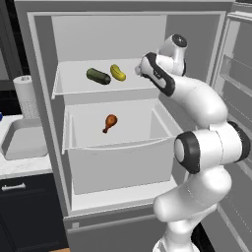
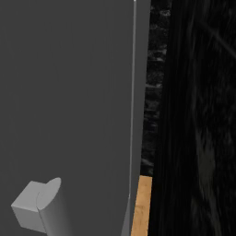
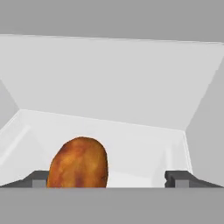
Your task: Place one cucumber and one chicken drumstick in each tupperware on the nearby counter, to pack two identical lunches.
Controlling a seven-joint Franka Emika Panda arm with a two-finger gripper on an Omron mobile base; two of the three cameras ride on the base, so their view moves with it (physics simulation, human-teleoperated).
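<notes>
In the open fridge, a dark green cucumber (image 1: 98, 76) and a yellow-green cucumber (image 1: 117, 72) lie side by side on the upper shelf. One orange-brown chicken drumstick (image 1: 110, 121) lies in the white drawer (image 1: 118, 162) below. My gripper (image 1: 140, 68) is at shelf height, just right of the yellow-green cucumber. In the hand view a chicken drumstick (image 3: 78, 162) sits close in front of the open gripper (image 3: 108, 180), nearer the left tip, and nothing is held. The counter (image 1: 19, 167) is at the far left. I cannot tell whether the light-grey basin (image 1: 22, 140) on it is a tupperware.
A paper towel roll (image 1: 24, 96) stands behind the basin. Dark cabinets with a silver handle (image 1: 14, 186) sit under the counter. The fridge door with its racks (image 1: 238, 74) stands open on the right. A grey door panel (image 2: 69, 92) and its handle (image 2: 39, 207) block the right base view.
</notes>
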